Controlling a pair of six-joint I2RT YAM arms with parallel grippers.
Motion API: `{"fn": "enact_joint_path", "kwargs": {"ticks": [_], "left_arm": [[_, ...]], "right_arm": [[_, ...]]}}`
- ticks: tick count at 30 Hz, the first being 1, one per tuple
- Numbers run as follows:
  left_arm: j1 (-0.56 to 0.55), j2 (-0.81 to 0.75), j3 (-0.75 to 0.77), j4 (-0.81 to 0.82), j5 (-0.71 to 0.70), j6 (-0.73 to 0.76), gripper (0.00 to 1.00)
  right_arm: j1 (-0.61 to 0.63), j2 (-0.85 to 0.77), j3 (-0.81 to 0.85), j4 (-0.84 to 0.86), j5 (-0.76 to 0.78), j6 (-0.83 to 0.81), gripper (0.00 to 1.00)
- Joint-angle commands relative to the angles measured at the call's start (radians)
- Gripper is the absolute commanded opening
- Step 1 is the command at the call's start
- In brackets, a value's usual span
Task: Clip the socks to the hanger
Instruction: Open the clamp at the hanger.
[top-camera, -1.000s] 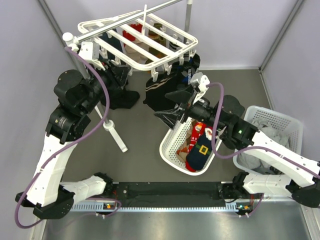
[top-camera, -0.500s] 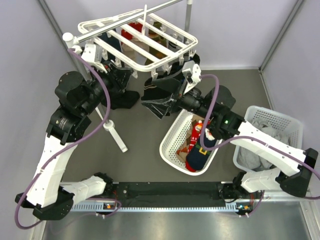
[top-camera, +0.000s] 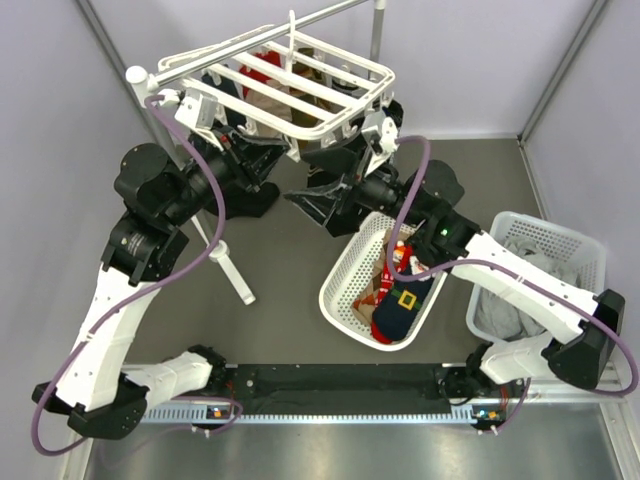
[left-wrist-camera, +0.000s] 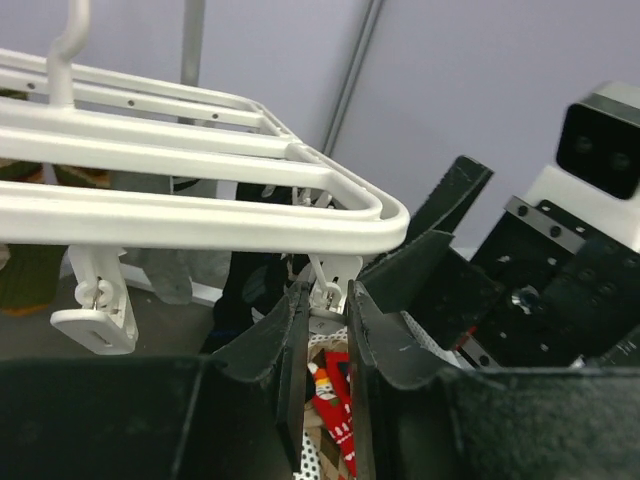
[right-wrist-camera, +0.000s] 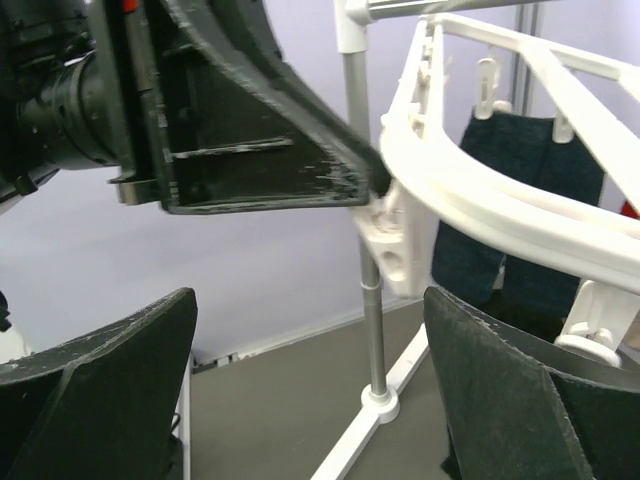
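Left wrist view shows the left gripper narrow, its two fingers pinching a small white clip that hangs under the corner of the hanger. The right gripper stands wide and holds nothing, just below the same corner. The socks lie in a white basket, below the hanger and well apart from the clip. A dark sock hangs already under a farther bar of the hanger. I think the danger is at the clip: it is small, and the fingers can slip off it. A pull could also tilt the hanger, because it only hangs from a rail. The clip's mouth is covered by the fingers, so I cannot tell if it is open. In the top view both grippers show clear of the hanger's bars.
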Motion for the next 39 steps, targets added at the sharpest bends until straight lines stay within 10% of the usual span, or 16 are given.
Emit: {"fn": "enact_joint_path", "kwargs": {"ticks": [1,30,39], "left_arm": [[-0.005,0.007,0.002,0.126,0.086,-0.041,0.00],[-0.005,0.029,-0.075,0.288,0.198,-0.178,0.00],[-0.003,0.033,-0.098,0.299,0.197,-0.181,0.00]], "right_arm": [[-0.047,0.006,0.017,0.082,-0.102,0.066,0.93],[-0.137,0.011,0.029,0.101,-0.117,0.063,0.89],[-0.137,0.006,0.026,0.095,-0.141,0.077,0.73]]}}
